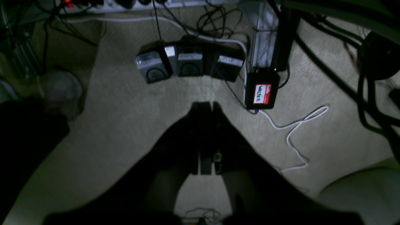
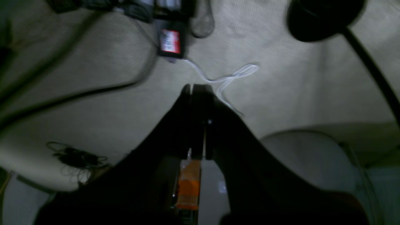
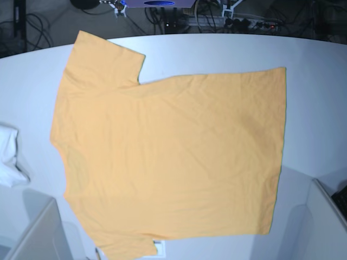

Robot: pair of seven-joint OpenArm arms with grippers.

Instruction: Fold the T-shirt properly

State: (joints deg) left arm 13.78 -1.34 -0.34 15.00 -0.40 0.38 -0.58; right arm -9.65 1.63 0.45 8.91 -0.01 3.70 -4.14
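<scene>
- One T-shirt lies spread out on the white bench, covering most of it, sleeves toward the base view's left and the straight hem edge on its right.
- Your upper sleeve points up and left, its end near the bench's far edge; the lower sleeve runs down to the bottom of the view.
- You have bare bench beyond the shirt's far side – widest right of the upper sleeve – and more beside the hem.
- A small white cloth sits at the left border, apart from the shirt.
- Grey panels rise at both near corners, so your side room narrows there.
- Your left gripper has its fingers together, holding nothing, with the floor behind it.
- Your right gripper is also closed and empty – both hang clear of the shirt.
</scene>
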